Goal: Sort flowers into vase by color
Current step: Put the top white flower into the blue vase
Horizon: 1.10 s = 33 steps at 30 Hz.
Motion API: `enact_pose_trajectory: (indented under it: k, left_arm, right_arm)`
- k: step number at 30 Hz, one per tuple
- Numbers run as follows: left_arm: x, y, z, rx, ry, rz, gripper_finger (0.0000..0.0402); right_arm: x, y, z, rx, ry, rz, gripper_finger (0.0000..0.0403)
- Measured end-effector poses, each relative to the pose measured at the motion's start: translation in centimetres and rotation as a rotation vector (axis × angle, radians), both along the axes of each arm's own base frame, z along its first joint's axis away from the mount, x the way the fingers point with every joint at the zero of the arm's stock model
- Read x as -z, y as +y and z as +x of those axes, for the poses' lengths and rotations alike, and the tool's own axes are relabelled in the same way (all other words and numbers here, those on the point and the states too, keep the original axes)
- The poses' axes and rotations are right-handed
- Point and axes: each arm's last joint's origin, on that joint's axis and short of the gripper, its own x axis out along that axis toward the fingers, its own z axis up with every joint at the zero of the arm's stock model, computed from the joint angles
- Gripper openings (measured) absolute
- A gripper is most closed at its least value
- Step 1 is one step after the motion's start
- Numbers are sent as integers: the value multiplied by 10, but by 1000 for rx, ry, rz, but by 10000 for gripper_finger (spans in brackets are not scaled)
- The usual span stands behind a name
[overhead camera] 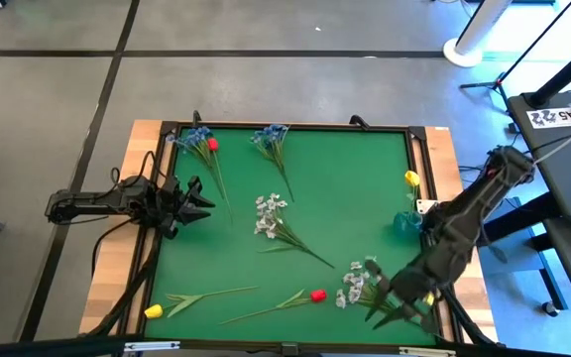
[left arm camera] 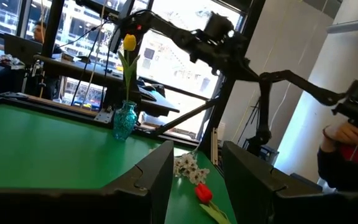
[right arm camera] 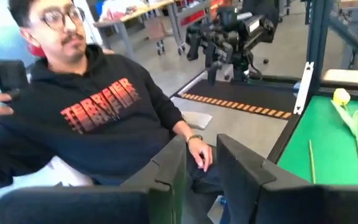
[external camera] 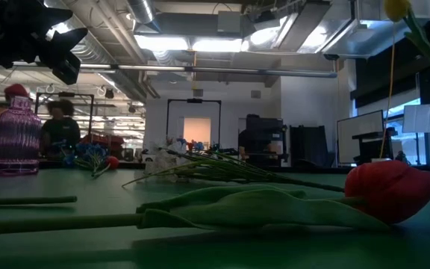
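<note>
Parted jaws, with nothing between them, mark both dark two-finger grippers. The left gripper [overhead camera: 198, 198] hovers at the left edge of the green felt-topped table [overhead camera: 345, 178]; the right gripper [overhead camera: 404, 312] hangs over the near right corner, just beside a white-blossom sprig [overhead camera: 357, 283], though whether it touches the sprig is hard to judge from above.

Artificial flowers lie scattered on the felt: two blue-blossom sprigs [overhead camera: 198, 139] [overhead camera: 271, 136] near the far edge, a small red bud [overhead camera: 212, 144] beside the first, a second white-blossom sprig [overhead camera: 269, 213] at centre, a red tulip-like bud on a green stalk [overhead camera: 317, 295] and a yellow tulip-like bud with green leaves [overhead camera: 153, 311] along the near edge.

A small teal glass vase [left arm camera: 124, 120] at the right edge holds one upright yellow tulip [left arm camera: 129, 42]. A purple ribbed glass vase [external camera: 15, 138] stands at the table's far side in the low view.

A person in a dark printed hoodie [right arm camera: 98, 118] sits beyond the table, partly blocked by the right gripper's fingers [right arm camera: 166, 168].
</note>
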Motion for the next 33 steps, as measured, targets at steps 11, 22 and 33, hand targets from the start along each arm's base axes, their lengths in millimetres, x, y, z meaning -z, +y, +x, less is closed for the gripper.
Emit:
enact_pose_trajectory:
  k: [11,22,33]
  left_arm:
    - [0,0,0,0,0,0,133]
    - [0,0,0,0,-1,0,133]
    - [0,0,0,0,-3,0,133]
  right_arm:
    - [4,32,50,185,-31,-167,92]
    - [81,12,120,676,91,-369,113]
    - [175,-36,167,971,461,-312,222]
